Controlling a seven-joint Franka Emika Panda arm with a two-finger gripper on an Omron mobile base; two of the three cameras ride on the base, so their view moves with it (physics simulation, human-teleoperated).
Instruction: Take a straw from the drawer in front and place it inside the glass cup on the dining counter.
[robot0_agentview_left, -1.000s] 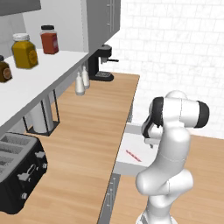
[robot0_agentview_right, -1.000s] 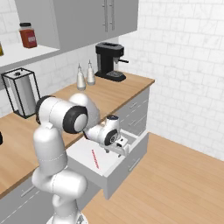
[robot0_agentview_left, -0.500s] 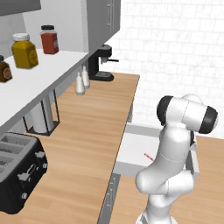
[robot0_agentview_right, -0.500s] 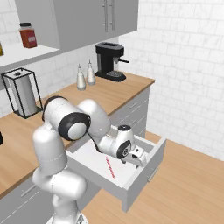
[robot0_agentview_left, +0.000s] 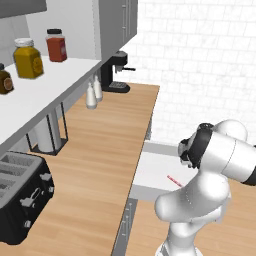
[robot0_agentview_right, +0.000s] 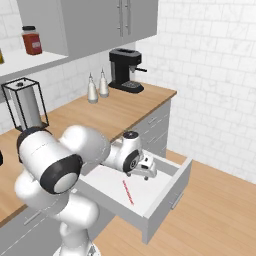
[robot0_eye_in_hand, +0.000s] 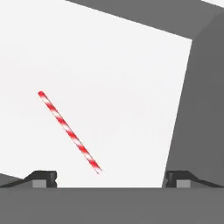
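Open drawer (robot0_agentview_right: 165, 192) with the straw (robot0_eye_in_hand: 69, 131) lying flat on its pale floor. The gripper (robot0_eye_in_hand: 111, 178) hovers above, jaws spread wide and empty — the straw's long axis runs diagonally, mostly off toward one fingertip (robot0_eye_in_hand: 43, 177).

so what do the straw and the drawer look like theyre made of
Straw: red and white spiral stripes with a matte look, so probably paper, though plastic is possible. Drawer: flat grey front and plain white floor, smooth with no grain, likely painted or laminated board.
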